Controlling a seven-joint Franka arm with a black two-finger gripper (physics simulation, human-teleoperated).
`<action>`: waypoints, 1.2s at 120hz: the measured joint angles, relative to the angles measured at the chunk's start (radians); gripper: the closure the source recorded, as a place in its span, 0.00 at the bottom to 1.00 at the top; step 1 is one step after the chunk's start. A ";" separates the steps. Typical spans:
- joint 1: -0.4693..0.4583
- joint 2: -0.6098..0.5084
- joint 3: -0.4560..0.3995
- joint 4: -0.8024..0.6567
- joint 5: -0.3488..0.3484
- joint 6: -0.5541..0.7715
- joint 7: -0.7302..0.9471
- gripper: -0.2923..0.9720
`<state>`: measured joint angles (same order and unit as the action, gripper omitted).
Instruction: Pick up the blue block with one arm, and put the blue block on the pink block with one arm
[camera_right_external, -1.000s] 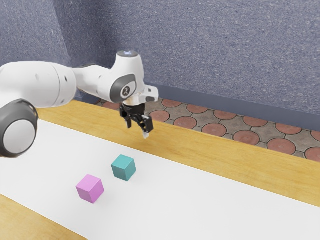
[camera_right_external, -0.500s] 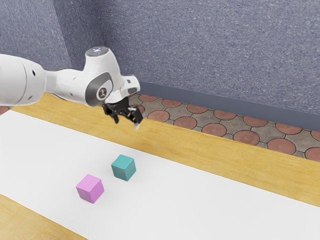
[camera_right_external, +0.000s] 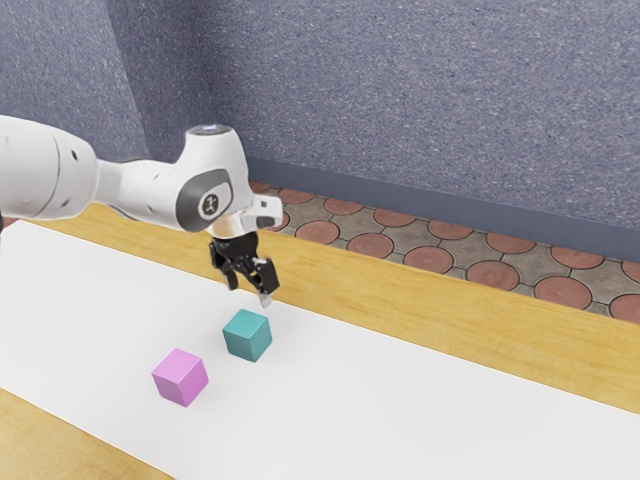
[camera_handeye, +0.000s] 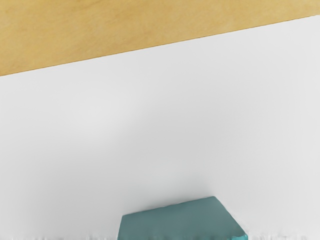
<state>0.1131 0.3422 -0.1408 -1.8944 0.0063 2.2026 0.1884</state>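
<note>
The blue block (camera_right_external: 247, 334), a teal cube, rests on the white mat (camera_right_external: 420, 410), with the pink block (camera_right_external: 180, 377) a short way to the exterior view's lower left of it. My gripper (camera_right_external: 250, 288) hangs just above the blue block, slightly toward the back, open and holding nothing. In the wrist view the blue block (camera_handeye: 180, 221) lies just under my hand on the white mat (camera_handeye: 150, 130).
The mat lies on a wooden tabletop (camera_right_external: 470, 310) whose far edge meets a tiled floor (camera_right_external: 440, 245) and a blue-grey wall. A strip of wood (camera_handeye: 100, 30) borders the mat beyond the block.
My hand swung toward the exterior view's left, then came down and forward to hover over the blue block. Neither block has moved.
</note>
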 joint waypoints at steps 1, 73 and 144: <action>0.000 -0.002 -0.001 -0.003 0.000 0.000 0.002 0.23; 0.005 -0.031 -0.010 -0.135 0.024 0.142 -0.147 0.23; 0.013 -0.085 -0.025 -0.304 0.071 0.355 -0.224 0.24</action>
<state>0.1266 0.2573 -0.1661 -2.1979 0.0773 2.5575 -0.0357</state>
